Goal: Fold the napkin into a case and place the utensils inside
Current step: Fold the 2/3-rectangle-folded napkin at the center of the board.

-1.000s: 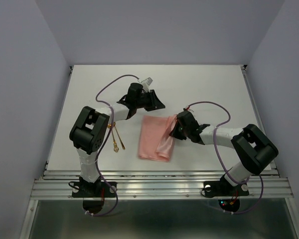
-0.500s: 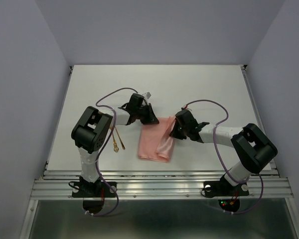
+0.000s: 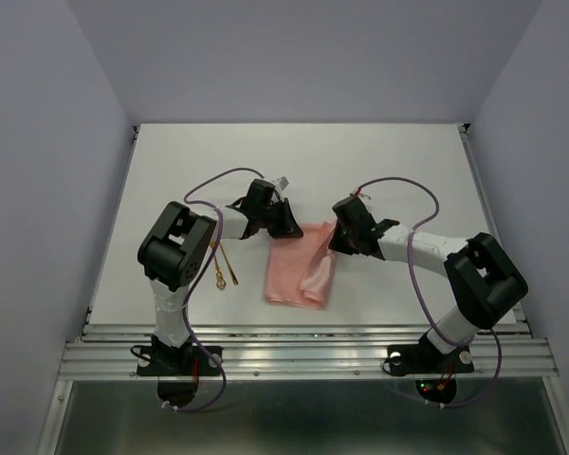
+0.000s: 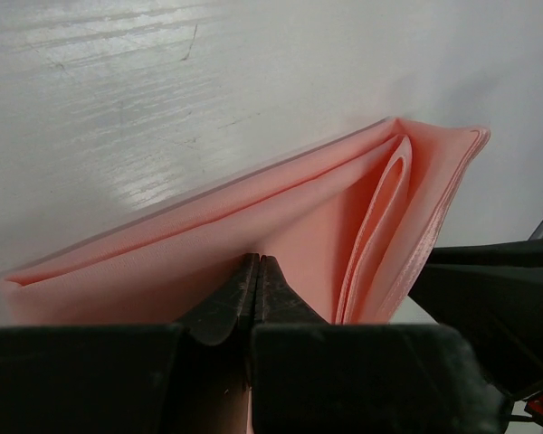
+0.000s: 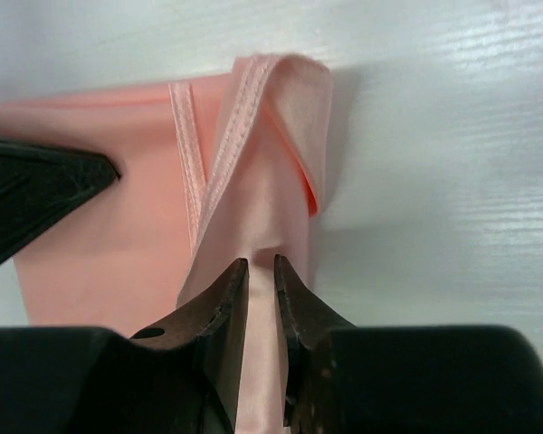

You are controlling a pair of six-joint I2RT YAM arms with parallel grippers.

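Top external view: you see the napkin (image 3: 289, 275) folded into a salmon-pink oblong on the white bench (image 3: 379, 161), lying between the two arms a little toward their bases. The left tool (image 3: 288, 230) is down at the middle of the napkin's far edge and the right tool (image 3: 334, 250) at its far right corner, where the cloth is rumpled and raised. The utensils (image 3: 223, 265), two slim gold pieces, lie side by side on the bench to the left of the napkin, apart from it and just beside the left arm, which covers their far ends. In the left wrist view, the left tool is clenched, its two fingertips pressed together on the napkin just inside its far edge, and the stacked layers fan out toward a far corner. In the right wrist view, the right tool stands slightly parted, with a raised ridge of the cloth running up through the narrow gap between its fingers. You cannot tell whether either finger touches that ridge. Beyond the tips, a hemmed edge curls over on itself.
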